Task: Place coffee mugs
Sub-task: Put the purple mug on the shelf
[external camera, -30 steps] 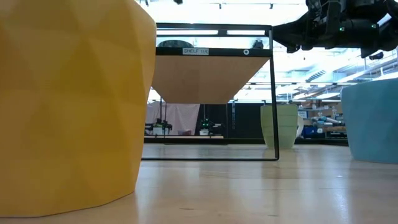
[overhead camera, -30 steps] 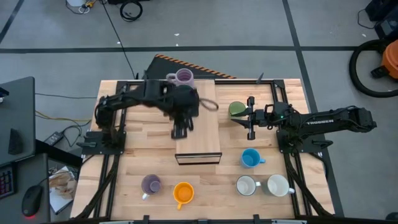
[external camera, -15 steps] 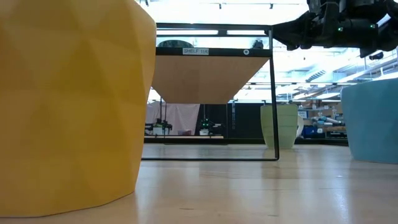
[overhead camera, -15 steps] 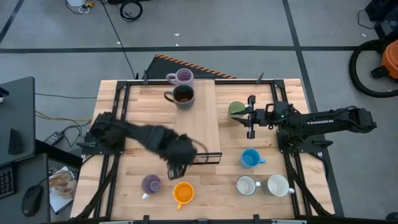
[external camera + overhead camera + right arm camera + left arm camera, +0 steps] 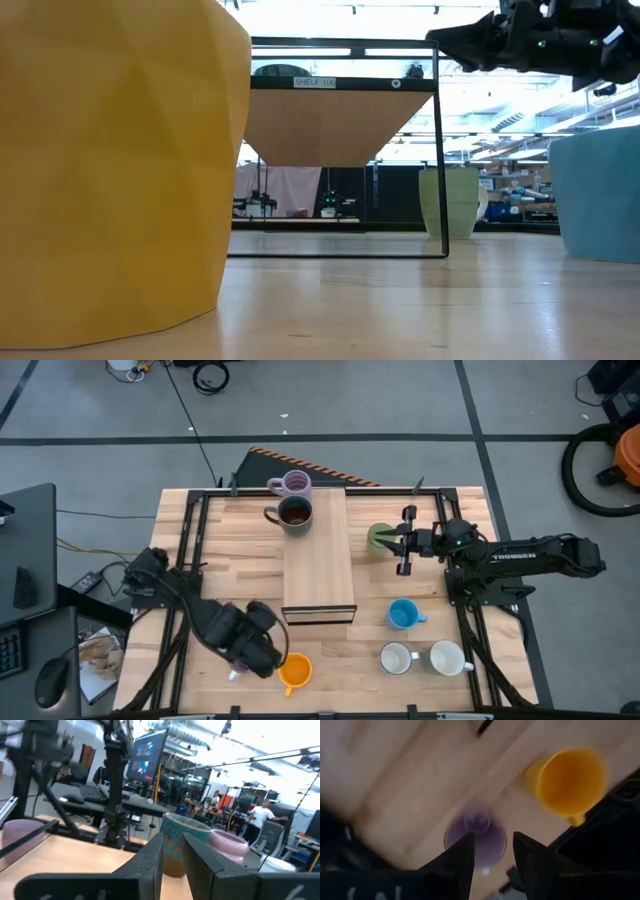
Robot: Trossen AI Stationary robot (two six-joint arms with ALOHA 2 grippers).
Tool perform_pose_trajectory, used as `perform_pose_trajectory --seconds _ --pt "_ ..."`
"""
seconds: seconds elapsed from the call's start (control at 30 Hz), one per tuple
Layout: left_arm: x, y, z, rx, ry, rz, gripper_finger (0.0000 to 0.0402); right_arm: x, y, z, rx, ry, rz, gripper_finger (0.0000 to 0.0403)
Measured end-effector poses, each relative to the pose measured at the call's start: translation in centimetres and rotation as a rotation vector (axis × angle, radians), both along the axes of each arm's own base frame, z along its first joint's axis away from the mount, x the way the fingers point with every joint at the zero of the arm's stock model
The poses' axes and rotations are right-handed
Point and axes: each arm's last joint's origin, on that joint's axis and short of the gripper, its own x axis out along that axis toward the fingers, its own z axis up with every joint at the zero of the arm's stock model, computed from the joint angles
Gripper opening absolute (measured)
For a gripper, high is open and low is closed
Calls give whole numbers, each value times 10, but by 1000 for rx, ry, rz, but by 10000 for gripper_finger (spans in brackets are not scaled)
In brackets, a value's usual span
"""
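Showing the left end effector (image 5: pixel 493 837) after its swing away from the shelf (image 5: pixel 318 570): a second ago it hung over the shelf top, and now it hovers low over the near edge of the table (image 5: pixel 230 570). Its fingers (image 5: pixel 457 865) stand apart and released, gripping nothing. Directly beneath it, framed between the two fingers in the left wrist view, stands a lilac mug (image 5: pixel 476 832). The orange mug (image 5: pixel 294 671) sits just beside that end effector.

Well behind it, the dark brown mug (image 5: pixel 293 513) now stands uncovered on the shelf top, next to the second lilac mug (image 5: pixel 291 484). That reads as two mugs placed and the lilac one as the likely next pick (a judgement, not something seen).

The right end effector (image 5: pixel 392 543) has edged slightly closer to the green mug (image 5: pixel 378 538), which lies just ahead of it; it is partly open. Off to its side on the table remain the blue mug (image 5: pixel 402 614) and two white mugs (image 5: pixel 396 658) (image 5: pixel 446 657).

The table is pale butcher-block wood on a black frame. Beyond it lie a grey floor with dark seams, a desk (image 5: pixel 25 550) and trailing cables.
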Motion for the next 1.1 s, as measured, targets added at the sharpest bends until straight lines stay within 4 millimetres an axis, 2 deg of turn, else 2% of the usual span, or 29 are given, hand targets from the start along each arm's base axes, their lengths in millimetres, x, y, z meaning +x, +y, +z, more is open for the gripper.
perform_pose_trajectory --seconds 0.1,0.27,0.43,0.57,0.97,1.1 --pt "-1 -7 -18 -82 69 113 141 -1 -2 1 -4 -12 -11 77" --pt "8 -16 -44 -157 36 259 141 -2 -5 3 -16 -31 -29 77" --pt "13 -15 -65 -177 35 384 141 -3 -5 4 -20 -45 -35 77" --pt "7 -15 -76 -164 91 452 141 -3 -5 5 -25 -49 -20 77" --pt "6 -16 -93 -143 72 475 141 -3 -5 5 -14 -50 -5 77" --pt "5 -16 -109 -144 65 470 141 -3 -5 4 -11 -45 -5 77"
